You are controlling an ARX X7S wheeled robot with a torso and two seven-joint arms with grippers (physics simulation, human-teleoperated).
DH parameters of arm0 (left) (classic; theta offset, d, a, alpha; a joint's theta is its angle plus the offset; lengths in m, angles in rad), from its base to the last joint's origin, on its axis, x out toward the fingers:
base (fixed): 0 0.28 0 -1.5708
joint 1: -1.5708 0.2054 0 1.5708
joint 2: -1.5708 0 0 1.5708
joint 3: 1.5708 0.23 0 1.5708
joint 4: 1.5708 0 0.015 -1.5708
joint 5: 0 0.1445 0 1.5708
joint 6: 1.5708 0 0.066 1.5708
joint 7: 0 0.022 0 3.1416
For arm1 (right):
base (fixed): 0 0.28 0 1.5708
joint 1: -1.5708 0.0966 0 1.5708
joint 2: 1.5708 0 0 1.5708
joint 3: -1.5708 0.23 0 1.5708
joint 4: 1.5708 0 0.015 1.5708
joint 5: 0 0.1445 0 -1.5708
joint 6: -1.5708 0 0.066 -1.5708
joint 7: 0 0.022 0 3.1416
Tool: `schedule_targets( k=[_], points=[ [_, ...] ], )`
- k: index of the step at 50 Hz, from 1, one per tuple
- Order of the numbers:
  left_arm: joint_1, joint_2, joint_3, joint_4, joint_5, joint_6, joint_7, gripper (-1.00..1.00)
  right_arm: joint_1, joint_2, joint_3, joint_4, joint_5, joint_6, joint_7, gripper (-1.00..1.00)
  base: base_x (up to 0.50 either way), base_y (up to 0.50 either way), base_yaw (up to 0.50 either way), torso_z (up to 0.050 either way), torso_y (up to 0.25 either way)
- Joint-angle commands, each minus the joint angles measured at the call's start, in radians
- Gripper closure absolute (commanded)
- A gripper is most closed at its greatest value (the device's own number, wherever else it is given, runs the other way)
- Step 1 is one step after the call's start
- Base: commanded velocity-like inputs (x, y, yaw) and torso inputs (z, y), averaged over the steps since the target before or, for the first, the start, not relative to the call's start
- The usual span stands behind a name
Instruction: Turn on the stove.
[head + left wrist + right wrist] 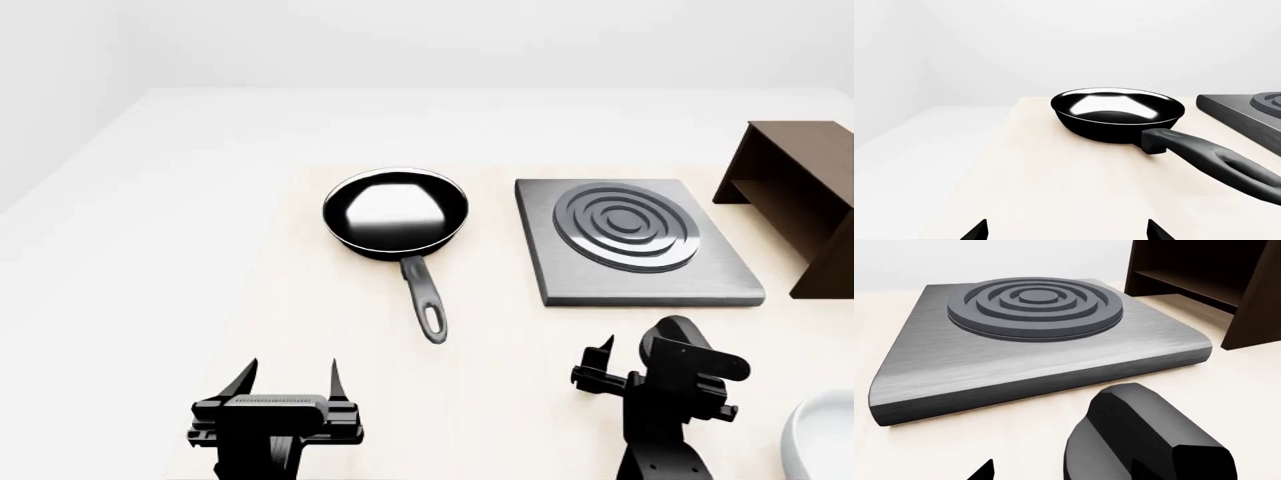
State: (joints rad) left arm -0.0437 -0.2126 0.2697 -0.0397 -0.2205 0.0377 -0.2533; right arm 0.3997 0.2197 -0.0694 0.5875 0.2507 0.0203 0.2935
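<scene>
The stove is a flat grey metal hotplate (641, 268) with a dark ring burner (627, 224), right of the table's middle; it also fills the right wrist view (1034, 355). Its separate round black knob (671, 335) with a ridge lies in front of the hotplate. My right gripper (638, 352) is open at the knob. In the right wrist view the knob (1141, 440) sits close up, against the right side of the open jaws (1067, 465), with one fingertip (984, 471) well apart from it. My left gripper (284, 382) is open and empty over the table's front left, and its jaws also show in the left wrist view (1067, 225).
A black frying pan (395, 213) stands left of the hotplate, handle (424, 297) pointing to the front; it also shows in the left wrist view (1117, 114). A dark brown open box (798, 195) stands at the right. A white rounded object (821, 440) is at the front right corner.
</scene>
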Motion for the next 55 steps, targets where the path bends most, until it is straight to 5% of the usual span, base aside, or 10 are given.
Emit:
schedule_targets(
  k=[1,48,55],
  points=[
    [-0.003,-0.003,0.004,-0.005,-0.005,0.003,-0.003,-1.00,0.000,0.027,0.014,0.016,0.036,-0.004,0.012,-1.00,0.00,0.00,0.00,0.000,0.000],
    [-0.010,-0.015,0.021,-0.011,-0.021,0.005,-0.019,-1.00,-0.065,0.047,0.014,-0.115,0.056,0.022,0.041,-1.00,0.00,0.00,0.00,0.000,0.000],
    [-0.001,-0.019,0.027,0.008,-0.017,0.002,-0.027,-1.00,-0.221,0.056,-0.024,-0.414,0.039,0.027,0.064,-1.00,0.00,0.00,0.00,0.000,0.000]
  ],
)
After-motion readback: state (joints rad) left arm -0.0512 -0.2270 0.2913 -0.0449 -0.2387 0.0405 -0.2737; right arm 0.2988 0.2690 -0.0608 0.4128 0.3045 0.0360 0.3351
